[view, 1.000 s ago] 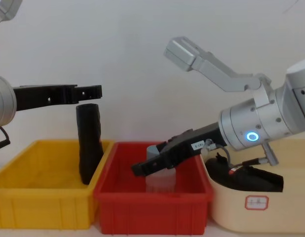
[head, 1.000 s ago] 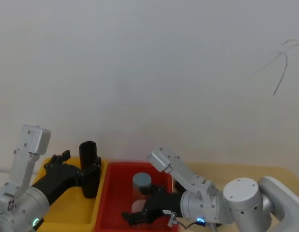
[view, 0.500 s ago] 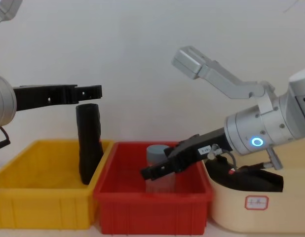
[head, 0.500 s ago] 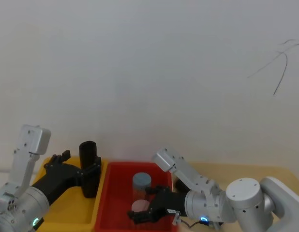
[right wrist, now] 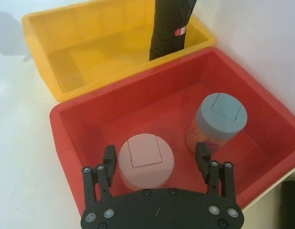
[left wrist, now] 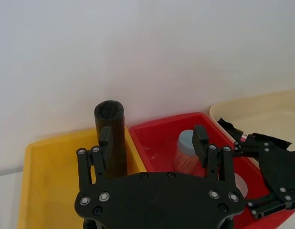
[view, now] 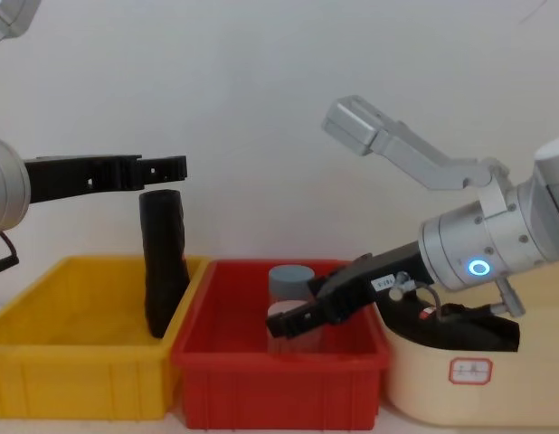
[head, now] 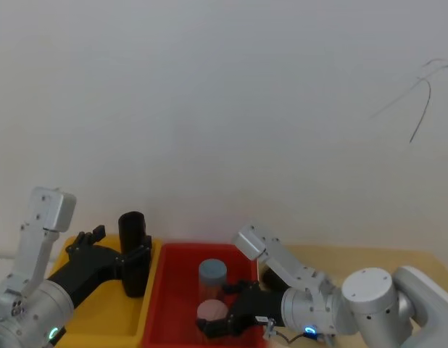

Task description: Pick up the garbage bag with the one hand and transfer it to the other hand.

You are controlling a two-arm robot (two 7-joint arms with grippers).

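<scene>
Currently the garbage bag [view: 164, 262] stands upright in the yellow bin [view: 71, 380], leaning against the wall it shares with the red bin [view: 279, 380]; its position matches the frames of a second ago, and its red-and-white label shows in the right wrist view [right wrist: 180, 31].

Note, operator, that the left hand [view: 166, 166] has not moved over that second. It hangs level just above the top of the bag, fingers spread wide with the roll in line with the left one, not between them, and it grips nothing.

What has changed is on the other side. The right hand [view: 293, 321] has drawn back toward the robot's right and sunk lower into the red bin. Its fingers stand wide apart, empty, around the pink-lidded jar [right wrist: 145, 160], with the grey-lidded jar [right wrist: 219, 119] just beyond.

Judgement: the pick-up has not begun. The right arm's retreat clears the space between the bins but places its hand low among the jars, well apart from the bag. You should expect the right hand to descend and close first, at the pink-lidded jar, while the left stays still.
</scene>
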